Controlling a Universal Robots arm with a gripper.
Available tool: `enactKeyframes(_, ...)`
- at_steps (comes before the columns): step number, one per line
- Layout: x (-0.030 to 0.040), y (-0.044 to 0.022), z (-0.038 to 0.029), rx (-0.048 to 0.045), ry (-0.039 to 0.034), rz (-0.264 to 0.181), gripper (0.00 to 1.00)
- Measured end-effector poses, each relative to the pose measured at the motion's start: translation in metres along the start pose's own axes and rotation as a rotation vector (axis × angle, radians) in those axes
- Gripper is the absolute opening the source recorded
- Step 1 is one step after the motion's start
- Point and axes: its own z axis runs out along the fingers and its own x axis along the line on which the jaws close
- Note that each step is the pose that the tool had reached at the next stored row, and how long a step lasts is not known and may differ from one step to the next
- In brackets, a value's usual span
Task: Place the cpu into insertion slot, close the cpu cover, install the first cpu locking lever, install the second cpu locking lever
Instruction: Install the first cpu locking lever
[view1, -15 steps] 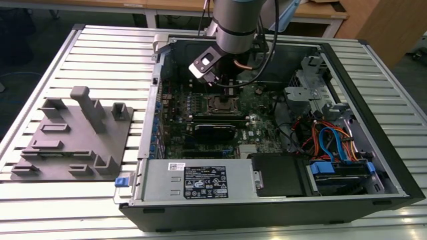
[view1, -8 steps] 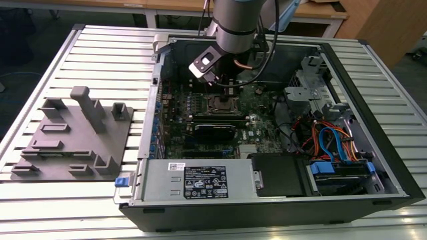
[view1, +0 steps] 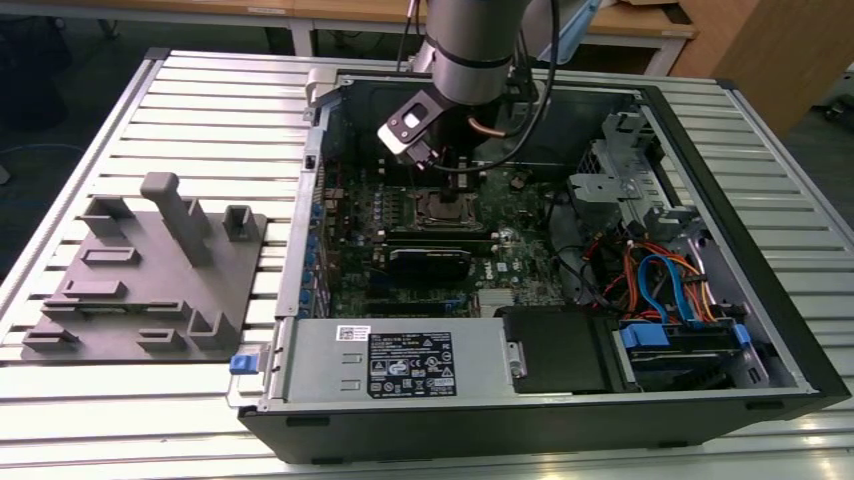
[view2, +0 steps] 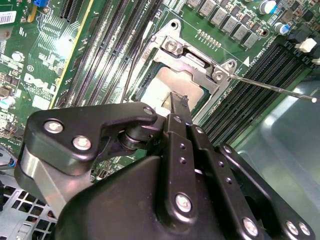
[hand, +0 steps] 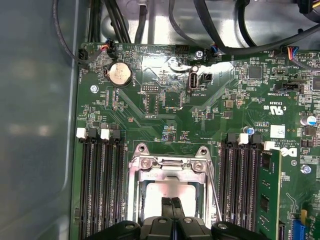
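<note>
The cpu (hand: 162, 192) lies in the insertion slot (view1: 447, 208) on the green board, its dull silver top showing through the window of the cpu cover (hand: 170, 167). The cover (view2: 195, 57) lies down flat over the cpu (view2: 157, 90). My gripper (hand: 172, 204) hangs right above the chip, shut, with nothing between its black fingers (view2: 178, 102). Beside the socket a thin metal locking lever (view2: 272, 88) sticks out away from the frame. In the first wrist view the lever (hand: 216, 197) runs along the socket's edge. In the exterior view the gripper (view1: 445, 172) is inside the open computer case.
Long black memory slots (hand: 100, 190) flank the socket, and one holds a green module (hand: 270, 195). A coin battery (hand: 120, 74) sits on the board. The case walls, cables (view1: 654, 280) and power supply (view1: 387, 365) ring the board. A grey fixture tray (view1: 147, 270) lies at the exterior view's left.
</note>
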Motion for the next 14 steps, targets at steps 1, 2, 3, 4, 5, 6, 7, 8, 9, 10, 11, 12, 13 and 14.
enactKeyframes(1,0.0000,0.0000,-0.0004,0.0000,0.0001,0.000,0.10)
enactKeyframes(2,0.0001,0.0000,-0.0006,-0.0001,0.0002,0.000,0.10)
enactKeyframes(3,0.0001,0.0000,-0.0008,-0.0002,0.0003,0.000,0.10)
enactKeyframes(4,0.0001,0.0000,-0.0011,-0.0001,0.0002,0.000,0.10)
enactKeyframes(5,0.0000,0.0000,-0.0013,0.0000,0.0001,0.000,0.10)
enactKeyframes(6,0.0001,0.0000,-0.0015,-0.0001,0.0002,0.000,0.10)
enactKeyframes(7,0.0001,0.0000,-0.0015,-0.0001,0.0002,0.000,0.10)
enactKeyframes(8,0.0001,0.0000,-0.0015,-0.0001,0.0003,0.000,0.10)
enactKeyframes(9,0.0001,0.0000,-0.0015,-0.0001,0.0002,0.000,0.10)
enactKeyframes(10,0.0001,0.0000,-0.0016,-0.0001,0.0002,0.000,0.10)
enactKeyframes(11,0.0000,0.0000,-0.0016,0.0000,0.0001,0.000,0.10)
enactKeyframes(12,0.0001,0.0000,-0.0016,0.0000,0.0001,0.000,0.10)
enactKeyframes(13,0.0001,0.0000,-0.0016,0.0000,0.0001,0.000,0.10)
enactKeyframes(14,0.0001,0.0000,-0.0016,-0.0001,0.0001,0.000,0.10)
